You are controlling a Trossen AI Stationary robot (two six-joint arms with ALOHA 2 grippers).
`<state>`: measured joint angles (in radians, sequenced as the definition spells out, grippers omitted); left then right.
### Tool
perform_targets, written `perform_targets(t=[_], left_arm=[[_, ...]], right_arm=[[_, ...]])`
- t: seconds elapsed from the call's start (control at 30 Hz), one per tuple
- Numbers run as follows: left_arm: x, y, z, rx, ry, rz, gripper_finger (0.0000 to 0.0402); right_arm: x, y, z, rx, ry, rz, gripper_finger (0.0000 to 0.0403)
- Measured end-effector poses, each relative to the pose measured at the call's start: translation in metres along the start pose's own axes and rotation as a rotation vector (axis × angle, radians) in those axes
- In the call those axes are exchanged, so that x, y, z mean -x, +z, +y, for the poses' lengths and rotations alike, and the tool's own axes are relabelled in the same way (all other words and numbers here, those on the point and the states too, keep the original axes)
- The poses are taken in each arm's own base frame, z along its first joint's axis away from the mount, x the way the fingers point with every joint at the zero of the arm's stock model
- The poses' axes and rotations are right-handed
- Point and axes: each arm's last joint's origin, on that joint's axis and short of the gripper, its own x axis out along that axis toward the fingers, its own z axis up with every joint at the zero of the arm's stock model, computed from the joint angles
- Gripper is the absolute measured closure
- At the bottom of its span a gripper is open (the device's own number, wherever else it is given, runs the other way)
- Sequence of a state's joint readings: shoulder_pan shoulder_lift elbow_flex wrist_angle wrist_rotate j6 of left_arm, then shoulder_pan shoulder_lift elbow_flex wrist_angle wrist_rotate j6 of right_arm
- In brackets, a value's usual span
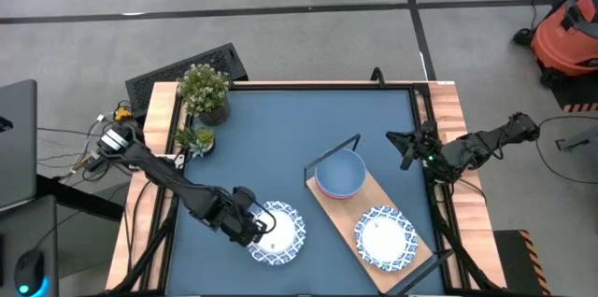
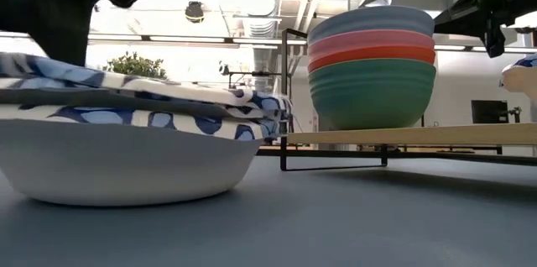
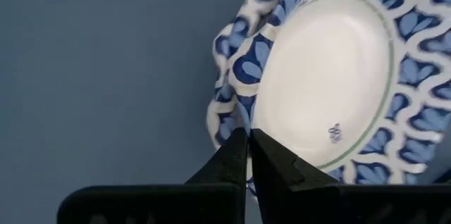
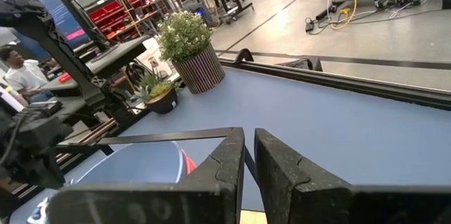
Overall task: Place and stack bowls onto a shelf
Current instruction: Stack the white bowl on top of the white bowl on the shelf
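Left hand (image 1: 264,229) clamped on patterned bowl (image 1: 280,233) rim; bare tabletop (image 1: 280,138) beyond; right hand (image 1: 407,148) nearly together.

A stack of plain bowls (image 1: 340,175) and one patterned bowl (image 1: 384,237) sit on the wooden shelf (image 1: 412,261); two more patterned bowls lie on the surface.

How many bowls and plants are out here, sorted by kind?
Plain bowls, stacked on the shelf: 4 (pale blue, pink, red, green)
Blue-and-white patterned bowls: 3 ()
Potted plants: 2 ()
Total: 9
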<state>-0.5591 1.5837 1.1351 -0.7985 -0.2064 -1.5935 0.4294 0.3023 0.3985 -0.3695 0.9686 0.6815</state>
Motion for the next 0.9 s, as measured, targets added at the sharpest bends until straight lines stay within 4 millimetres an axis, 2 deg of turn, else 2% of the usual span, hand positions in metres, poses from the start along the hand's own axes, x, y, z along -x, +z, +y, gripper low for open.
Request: perform_targets(t=[0.2, 0.43, 0.63, 0.8, 0.9], left_arm=[[0.018, 0.006, 0.002, 0.038, -0.059, -0.075, 0.0401], [0.032, 0.009, 0.004, 0.052, -0.105, -0.085, 0.0401], [0.051, 0.014, 0.009, 0.097, -0.172, -0.12, 0.0401], [0.068, 0.02, 0.012, 0.148, -0.241, -0.18, 0.0401], [0.078, 0.023, 0.007, 0.147, -0.348, -0.22, 0.0401]], right_arm=[[0.0, 0.0, 0.0, -0.016, 0.002, -0.001, 0.034], [0.0, 0.0, 0.001, -0.032, 0.017, 0.011, 0.034], [0.0, -0.001, 0.002, -0.032, 0.061, 0.048, 0.034], [0.0, -0.001, 0.002, -0.042, 0.064, 0.051, 0.034], [0.0, -0.001, 0.002, -0.054, 0.064, 0.053, 0.034]])
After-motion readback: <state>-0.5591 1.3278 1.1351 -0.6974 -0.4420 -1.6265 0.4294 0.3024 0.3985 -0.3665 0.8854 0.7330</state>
